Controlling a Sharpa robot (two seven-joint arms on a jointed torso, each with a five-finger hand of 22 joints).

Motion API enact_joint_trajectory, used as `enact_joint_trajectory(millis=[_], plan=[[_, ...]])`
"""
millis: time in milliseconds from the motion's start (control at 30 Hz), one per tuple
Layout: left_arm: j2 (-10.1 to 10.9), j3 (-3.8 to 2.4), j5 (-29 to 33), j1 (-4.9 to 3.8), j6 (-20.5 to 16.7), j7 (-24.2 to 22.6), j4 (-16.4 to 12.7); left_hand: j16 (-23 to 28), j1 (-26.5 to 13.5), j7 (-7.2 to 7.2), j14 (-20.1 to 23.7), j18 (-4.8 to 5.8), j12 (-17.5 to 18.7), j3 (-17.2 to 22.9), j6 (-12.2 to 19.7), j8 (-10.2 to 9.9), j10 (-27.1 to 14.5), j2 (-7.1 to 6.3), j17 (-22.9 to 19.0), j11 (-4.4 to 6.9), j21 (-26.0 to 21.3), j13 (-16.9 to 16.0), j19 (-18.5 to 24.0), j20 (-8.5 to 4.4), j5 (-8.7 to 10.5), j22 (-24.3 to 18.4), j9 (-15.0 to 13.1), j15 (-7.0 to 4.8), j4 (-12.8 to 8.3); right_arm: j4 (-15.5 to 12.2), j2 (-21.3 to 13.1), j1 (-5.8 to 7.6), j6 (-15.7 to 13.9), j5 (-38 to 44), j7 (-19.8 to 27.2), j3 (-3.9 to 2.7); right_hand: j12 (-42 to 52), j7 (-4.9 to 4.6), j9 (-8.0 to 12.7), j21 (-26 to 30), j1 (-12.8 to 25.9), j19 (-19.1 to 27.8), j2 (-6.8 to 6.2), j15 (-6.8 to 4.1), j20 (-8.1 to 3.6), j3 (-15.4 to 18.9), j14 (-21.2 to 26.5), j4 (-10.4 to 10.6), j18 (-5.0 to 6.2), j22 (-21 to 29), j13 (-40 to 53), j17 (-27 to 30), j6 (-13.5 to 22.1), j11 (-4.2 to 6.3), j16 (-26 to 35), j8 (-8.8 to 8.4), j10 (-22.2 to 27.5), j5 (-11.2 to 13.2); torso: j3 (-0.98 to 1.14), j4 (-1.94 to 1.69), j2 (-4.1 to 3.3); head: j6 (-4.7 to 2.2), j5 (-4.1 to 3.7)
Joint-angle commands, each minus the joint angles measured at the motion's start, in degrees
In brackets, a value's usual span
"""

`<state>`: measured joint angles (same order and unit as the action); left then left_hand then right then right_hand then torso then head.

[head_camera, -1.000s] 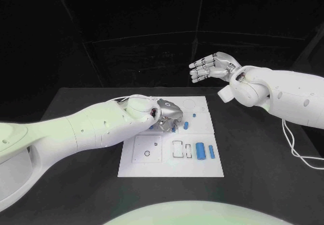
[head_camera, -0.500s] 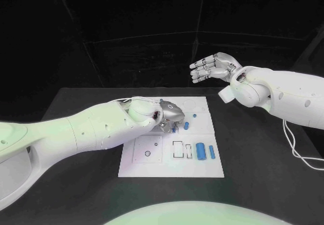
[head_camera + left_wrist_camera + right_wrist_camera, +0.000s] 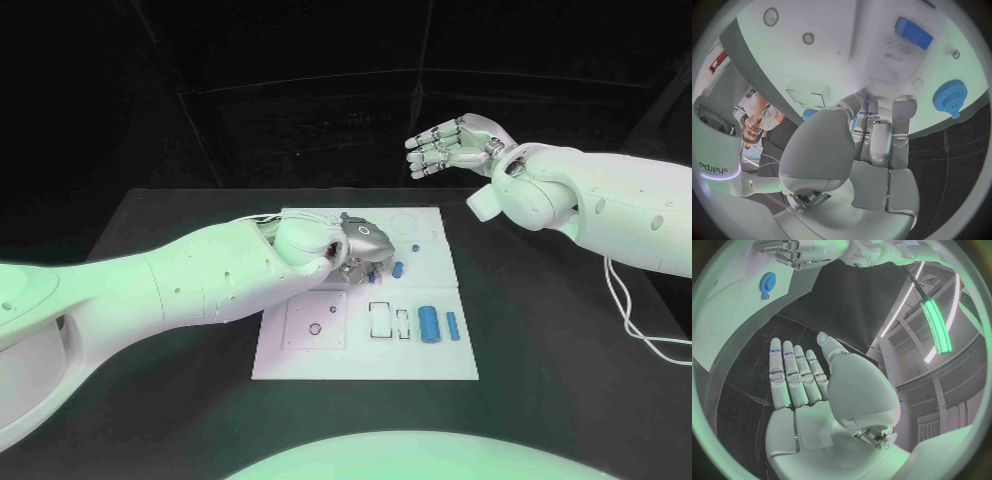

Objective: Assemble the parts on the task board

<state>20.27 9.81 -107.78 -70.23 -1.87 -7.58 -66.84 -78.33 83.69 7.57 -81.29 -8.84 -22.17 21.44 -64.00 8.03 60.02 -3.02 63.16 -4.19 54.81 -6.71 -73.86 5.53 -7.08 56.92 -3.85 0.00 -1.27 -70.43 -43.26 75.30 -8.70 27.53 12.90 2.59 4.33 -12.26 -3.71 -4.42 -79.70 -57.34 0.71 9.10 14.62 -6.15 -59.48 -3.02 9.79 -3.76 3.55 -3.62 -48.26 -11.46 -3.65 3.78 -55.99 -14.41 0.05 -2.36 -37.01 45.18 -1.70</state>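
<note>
Left hand (image 3: pixel 361 250) curled low over board (image 3: pixel 433 362), hold unclear; right hand (image 3: pixel 454 143) spread, empty, beyond far edge.

A white rectangular task board (image 3: pixel 433 362) lies flat on the black counter (image 3: pixel 548 330), marked with outlined recesses. Near its front edge, two blue elongated parts lie side by side: a thicker one (image 3: pixel 428 322) and a thinner one (image 3: pixel 451 323). A small blue part (image 3: pixel 397 268) lies near the board's middle, a tiny one (image 3: pixel 415 246) just beyond. A blue gear (image 3: pixel 950 95) sits at the far edge.
</note>
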Motion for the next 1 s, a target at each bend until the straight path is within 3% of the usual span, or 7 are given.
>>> enact_joint_trajectory(millis=[33,267,667,1000], plan=[[0.72,0.86,-2.66,0.94,0.76,0.50,0.82,-0.37,-0.09,0.11,-0.26,0.93,0.49,1.45,-0.41,-0.42,0.66,0.58,-0.09,0.08,0.52,0.30,-0.57,0.09,-0.32,0.52,-0.09,-0.35,-0.30,-0.16,-0.03,0.12,0.29,0.01,0.35,-0.04,0.28,-1.95,-0.05,0.21,-0.12,-0.36,0.48,-0.32,0.09,0.07,-0.13,-0.31,0.73,-0.01,0.01,0.05,-0.19,0.26,-0.07,0.35,0.09,-0.16,-0.02,0.02,-0.05,-0.18,0.10],[1.42,0.85,-2.65,0.92,-3.48,-0.19,0.43,-0.44,-1.14,0.08,-0.80,1.35,2.45,5.12,-1.88,-1.09,3.25,-0.40,-0.25,0.26,2.83,0.79,-1.70,-0.07,-0.26,2.85,-0.29,-0.55,-1.02,-0.14,-0.02,0.12,0.29,0.01,0.38,-0.04,0.29,-1.97,-0.04,0.25,0.02,-0.38,0.53,-0.31,0.09,0.11,-0.13,-0.25,0.72,-0.01,0.01,0.05,-0.15,0.25,-0.06,0.34,0.09,-0.14,-0.04,-0.03,-0.04,-0.15,0.08],[3.55,0.78,-1.93,0.75,-7.62,-0.45,-1.58,-0.42,-1.74,-0.02,-0.92,1.48,2.88,5.83,-2.45,-1.16,4.09,-0.70,-0.41,0.43,3.55,0.75,-2.04,-0.18,-0.21,3.59,-0.39,-0.64,-1.03,0.06,0.04,0.11,0.29,0.01,0.49,-0.04,0.29,-1.98,-0.03,0.30,0.16,-0.41,0.56,-0.30,0.10,0.15,-0.12,-0.21,0.72,-0.01,0.01,0.06,-0.16,0.24,-0.05,0.32,0.10,-0.08,-0.02,-0.06,-0.04,-0.32,0.22],[5.46,0.54,0.45,0.36,-9.01,0.23,-3.55,-0.34,-2.47,-0.08,-0.93,1.54,3.22,5.88,-2.72,-1.25,4.45,-1.15,-0.66,0.49,3.81,0.71,-2.17,-0.22,-0.09,3.90,-0.44,-0.68,-0.81,0.18,0.04,0.11,0.28,0.01,0.55,-0.04,0.30,-2.00,-0.01,0.40,0.39,-0.45,0.60,-0.28,0.11,0.25,-0.11,-0.14,0.71,0.00,0.00,0.06,-0.11,0.22,-0.03,0.28,0.13,0.28,-0.01,0.00,-0.05,-0.50,0.37]])
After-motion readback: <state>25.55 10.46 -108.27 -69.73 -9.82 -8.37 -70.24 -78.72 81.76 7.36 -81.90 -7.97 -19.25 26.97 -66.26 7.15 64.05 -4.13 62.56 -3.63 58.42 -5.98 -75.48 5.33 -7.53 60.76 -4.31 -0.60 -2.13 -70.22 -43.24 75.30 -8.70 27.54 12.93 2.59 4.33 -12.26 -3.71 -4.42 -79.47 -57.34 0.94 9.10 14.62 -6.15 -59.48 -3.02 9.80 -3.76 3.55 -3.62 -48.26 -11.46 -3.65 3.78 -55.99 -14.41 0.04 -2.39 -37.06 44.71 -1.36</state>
